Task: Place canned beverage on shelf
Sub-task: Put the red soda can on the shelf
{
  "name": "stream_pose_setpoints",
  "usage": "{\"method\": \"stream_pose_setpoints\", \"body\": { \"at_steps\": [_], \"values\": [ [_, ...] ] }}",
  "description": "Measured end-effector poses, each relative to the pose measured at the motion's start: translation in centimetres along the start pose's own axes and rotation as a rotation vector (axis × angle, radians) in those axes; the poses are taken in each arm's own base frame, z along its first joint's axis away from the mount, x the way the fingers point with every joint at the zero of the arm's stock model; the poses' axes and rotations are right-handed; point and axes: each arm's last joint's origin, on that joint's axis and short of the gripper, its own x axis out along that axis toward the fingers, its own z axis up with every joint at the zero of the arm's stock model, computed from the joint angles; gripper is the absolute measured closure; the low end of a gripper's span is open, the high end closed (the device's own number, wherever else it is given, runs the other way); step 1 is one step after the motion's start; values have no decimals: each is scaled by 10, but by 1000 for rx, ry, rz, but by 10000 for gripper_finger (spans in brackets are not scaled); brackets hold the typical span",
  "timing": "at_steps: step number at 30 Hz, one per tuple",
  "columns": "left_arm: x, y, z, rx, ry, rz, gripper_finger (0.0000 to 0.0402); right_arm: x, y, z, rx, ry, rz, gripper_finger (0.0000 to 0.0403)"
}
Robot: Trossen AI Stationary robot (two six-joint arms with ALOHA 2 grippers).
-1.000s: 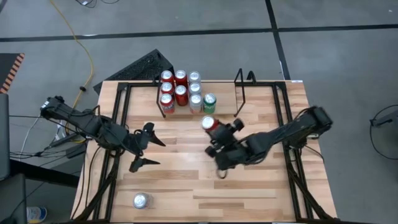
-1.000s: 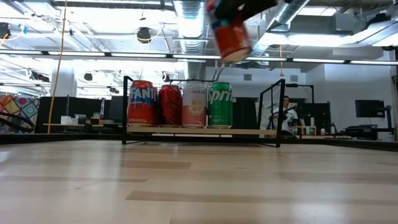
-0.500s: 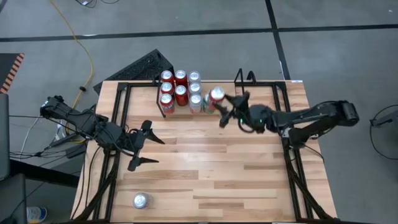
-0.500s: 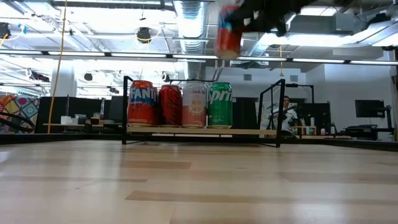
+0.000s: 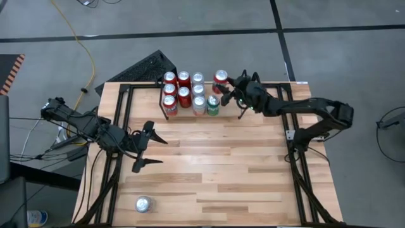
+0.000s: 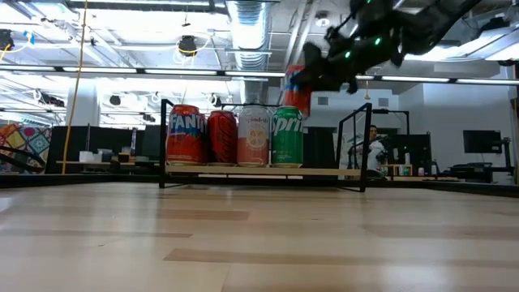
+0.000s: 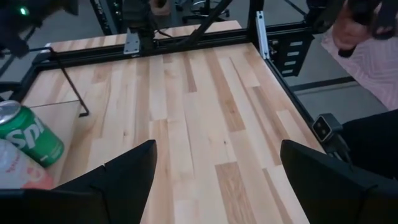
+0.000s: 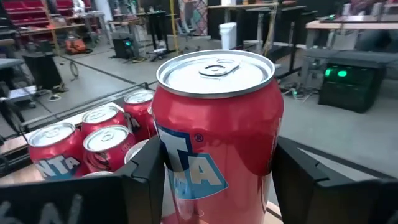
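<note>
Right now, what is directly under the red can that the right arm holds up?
The red aluminium can hangs in the right gripper, above the back of the black wire shelf, behind the green Sprite can. The spot underneath is covered by the can.

Worktop (image 5: 209,164): pale wooden planks, smooth, satin sheen with soft reflections in the low view. Rails (image 5: 297,171) edging it: black metal, matt. Shelf (image 6: 357,146): thin black metal rods. Red can (image 8: 214,134): glossy printed metal wall, brushed silver lid with pull tab. Green can (image 7: 28,134): glossy printed metal. Right gripper (image 8: 214,186) fingers (image 8: 305,171): dark, matt, plastic-looking. Left gripper (image 7: 214,174) fingers (image 7: 323,171): same dark matt finish. Floor (image 5: 253,44): grey, smooth, dull.
</note>
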Motion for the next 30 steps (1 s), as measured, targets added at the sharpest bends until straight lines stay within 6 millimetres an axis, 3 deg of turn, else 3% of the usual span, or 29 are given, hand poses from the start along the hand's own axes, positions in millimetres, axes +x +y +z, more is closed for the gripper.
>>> {"method": "stream_pose_setpoints", "body": {
  "at_steps": [7,14,30],
  "values": [
    [0,0,-1,-14,8,7,76,35,-28,-27,19,10,7,198],
    [0,0,-1,-14,10,8,76,53,-51,-47,59,55,31,198],
    [0,1,-1,-8,6,34,76,56,-45,-54,45,131,34,198]
  ]
}}
